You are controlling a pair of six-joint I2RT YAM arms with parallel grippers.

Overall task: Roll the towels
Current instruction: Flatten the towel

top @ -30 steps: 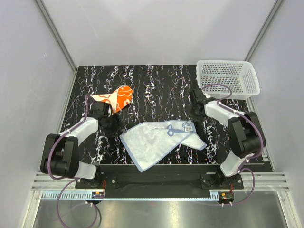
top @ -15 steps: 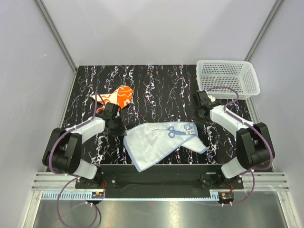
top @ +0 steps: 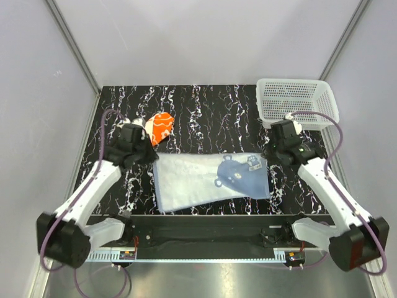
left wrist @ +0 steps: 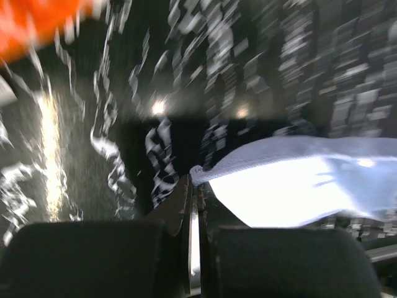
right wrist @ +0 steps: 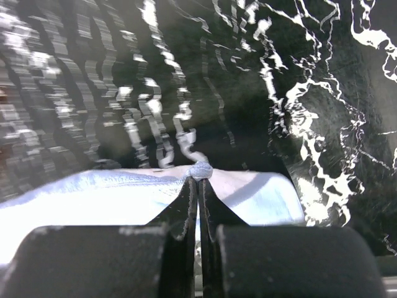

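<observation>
The light blue towel [top: 205, 180] hangs stretched between my two grippers above the black marbled table [top: 205, 112], with a darker blue print near its right half. My left gripper [top: 151, 157] is shut on the towel's far left corner, which bunches at the fingertips [left wrist: 196, 176] with the light blue towel [left wrist: 291, 186] spreading to the right. My right gripper [top: 268, 156] is shut on the far right corner, pinched in a small knot [right wrist: 200, 171] of the light blue towel [right wrist: 105, 195]. The orange patterned towel [top: 161, 127] lies crumpled behind the left gripper and shows as an orange towel [left wrist: 37, 25] blur.
A white mesh basket [top: 298, 102] stands at the back right corner of the table. Grey enclosure walls rise on the left, right and back. The arm bases sit at the near edge.
The left gripper shut on the blue towel's left corner. Both arms then lifted and drew apart, and the crumpled blue towel now spreads flat and wide between them.
</observation>
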